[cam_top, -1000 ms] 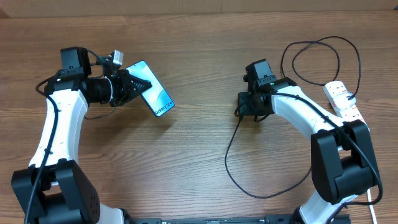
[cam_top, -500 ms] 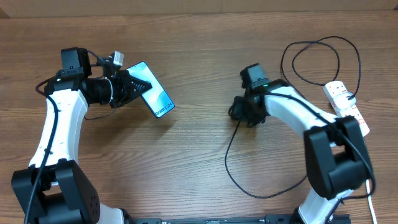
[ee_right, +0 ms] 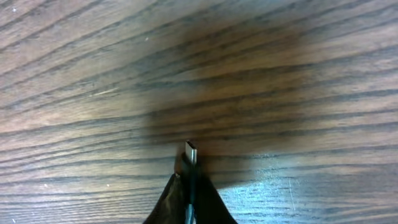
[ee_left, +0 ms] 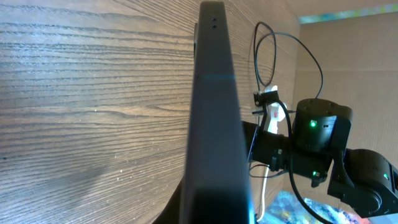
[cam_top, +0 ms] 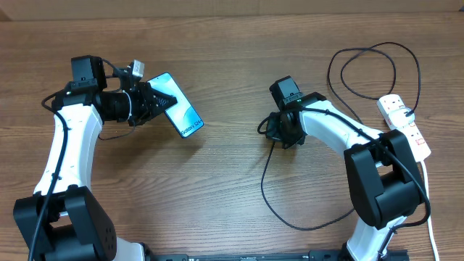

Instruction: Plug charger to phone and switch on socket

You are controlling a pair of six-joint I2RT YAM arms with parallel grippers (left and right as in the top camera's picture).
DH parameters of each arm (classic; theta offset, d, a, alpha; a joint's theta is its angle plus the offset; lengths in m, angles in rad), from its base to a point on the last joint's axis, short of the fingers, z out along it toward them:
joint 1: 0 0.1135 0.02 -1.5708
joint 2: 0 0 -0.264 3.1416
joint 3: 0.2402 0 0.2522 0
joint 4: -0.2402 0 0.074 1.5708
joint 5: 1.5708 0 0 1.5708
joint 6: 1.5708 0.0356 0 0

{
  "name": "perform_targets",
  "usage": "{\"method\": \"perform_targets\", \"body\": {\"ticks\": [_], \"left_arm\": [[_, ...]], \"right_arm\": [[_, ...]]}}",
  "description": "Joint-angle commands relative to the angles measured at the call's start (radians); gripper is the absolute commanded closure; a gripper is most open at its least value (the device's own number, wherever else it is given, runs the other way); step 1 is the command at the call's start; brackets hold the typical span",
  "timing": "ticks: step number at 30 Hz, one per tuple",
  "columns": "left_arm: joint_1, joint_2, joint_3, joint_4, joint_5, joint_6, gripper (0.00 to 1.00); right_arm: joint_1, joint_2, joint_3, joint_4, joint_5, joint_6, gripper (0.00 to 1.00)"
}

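Note:
The phone (cam_top: 181,113), blue screen up and tilted, is held at its upper end by my left gripper (cam_top: 161,100), shut on it above the table. In the left wrist view the phone (ee_left: 214,124) shows edge-on as a dark bar. My right gripper (cam_top: 270,129) is shut on the charger connector (ee_right: 190,153), whose metal tip sticks out past the fingertips just above the wood. The black charger cable (cam_top: 267,190) loops down and round to the white socket strip (cam_top: 406,125) at the right edge, where its plug sits.
The strip's thick white cord (cam_top: 429,210) runs down the right edge. More black cable loops (cam_top: 370,69) lie behind the right arm. Bare wood lies between the two grippers.
My right gripper has come down and closed on the connector. The left arm and phone have not moved.

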Motion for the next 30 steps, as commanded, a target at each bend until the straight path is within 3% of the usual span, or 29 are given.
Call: {"method": "perform_targets", "body": {"ticks": [1, 8, 15, 19, 23, 30], "left_arm": [[-0.001, -0.014, 0.015, 0.002, 0.034, 0.029, 0.96], [-0.001, -0.014, 0.015, 0.013, 0.132, 0.031, 0.96], [-0.001, -0.015, 0.015, 0.146, 0.486, 0.031, 0.96], [-0.003, -0.014, 0.015, 0.335, 0.680, 0.008, 0.96], [-0.029, -0.015, 0.015, 0.436, 0.681, -0.045, 0.96], [-0.111, -0.015, 0.015, 0.459, 0.681, -0.063, 0.96]], "right_arm": [[0.002, 0.064, -0.023, -0.001, -0.007, -0.029, 0.96], [-0.058, -0.006, 0.064, -0.076, -0.377, -0.312, 0.96], [-0.160, -0.257, 0.126, -0.156, -1.006, -0.622, 0.96], [-0.151, -0.337, 0.126, -0.207, -1.081, -0.651, 0.96], [-0.086, -0.344, 0.125, -0.344, -1.210, -0.823, 0.96], [0.051, -0.344, 0.124, -0.481, -1.090, -0.906, 0.96]]}}
